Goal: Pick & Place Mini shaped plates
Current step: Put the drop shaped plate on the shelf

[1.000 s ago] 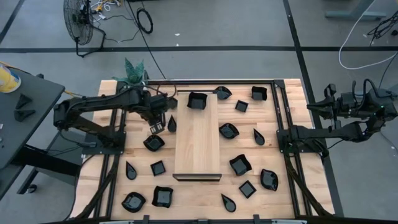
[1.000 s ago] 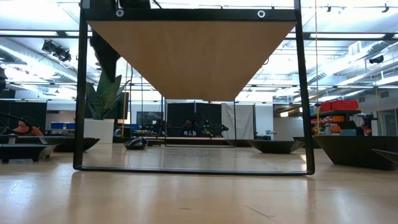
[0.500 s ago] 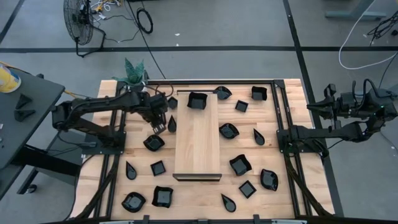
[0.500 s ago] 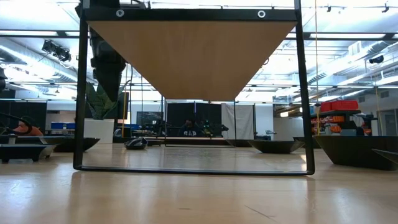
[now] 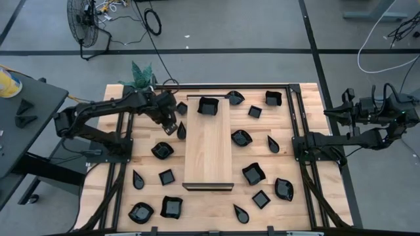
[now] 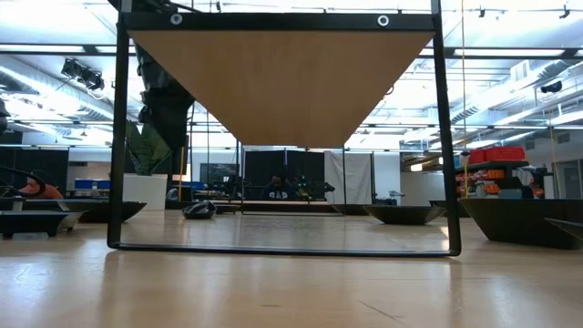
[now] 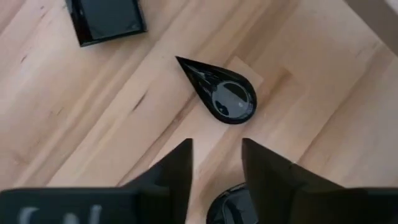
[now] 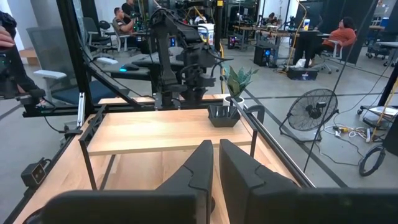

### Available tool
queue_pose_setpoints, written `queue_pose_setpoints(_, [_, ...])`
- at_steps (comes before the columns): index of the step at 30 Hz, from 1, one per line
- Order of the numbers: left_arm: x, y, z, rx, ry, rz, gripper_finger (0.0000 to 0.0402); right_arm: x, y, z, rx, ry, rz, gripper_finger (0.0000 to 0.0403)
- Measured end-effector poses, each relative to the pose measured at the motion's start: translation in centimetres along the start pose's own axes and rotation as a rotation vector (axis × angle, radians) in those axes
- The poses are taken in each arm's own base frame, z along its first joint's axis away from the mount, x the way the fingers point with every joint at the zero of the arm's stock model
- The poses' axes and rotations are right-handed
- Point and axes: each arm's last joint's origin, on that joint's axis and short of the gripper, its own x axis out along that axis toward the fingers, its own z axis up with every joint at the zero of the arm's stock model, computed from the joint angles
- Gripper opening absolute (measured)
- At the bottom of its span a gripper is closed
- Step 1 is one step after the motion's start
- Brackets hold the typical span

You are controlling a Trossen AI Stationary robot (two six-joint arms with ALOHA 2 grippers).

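Several glossy black mini shaped plates lie flat on the wooden table around a raised board. My left gripper hangs open over the table's far left part, pointing steeply down, with nothing between its fingers. Just beyond its tips lies a teardrop plate. A small square plate lies farther off, and a wavy-rimmed bowl lies on the near side of the fingers. My right gripper waits shut, high above the table's right edge, pointing level across the table.
A long pale wooden board on a black frame stands in the table's middle, right beside my left gripper. A small potted plant stands at the far left corner. More black plates lie scattered on both sides. People sit in the room behind.
My left gripper has moved toward the board and the table's far edge, sinking and turning a little about its own line. It now hangs next to the teardrop plate. No plate has moved.
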Motion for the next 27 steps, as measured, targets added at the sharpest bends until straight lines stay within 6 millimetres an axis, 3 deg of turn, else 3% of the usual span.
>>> queue_pose_setpoints(4, [0.0, 0.5, 0.1, -0.020, -0.003, 0.007, 0.0210, 0.0, 0.0, 0.0, 0.000, -0.001, 0.000, 0.0034])
queue_pose_setpoints(8, [0.3, 1.0, 0.6, -0.097, -0.017, 0.014, 0.0234, 0.0, 0.0, 0.0, 0.000, -0.001, 0.000, 0.0034])
queue_pose_setpoints(21, [2.2, 3.5, 1.6, -0.262, 0.030, -0.014, 0.0216, 0.0, 0.0, 0.0, 0.000, 0.000, 0.000, 0.0034])
queue_pose_setpoints(27, [3.3, 4.2, 0.5, -0.329, 0.005, -0.116, 0.0215, 0.0, 0.0, 0.0, 0.000, 0.000, 0.000, 0.0034])
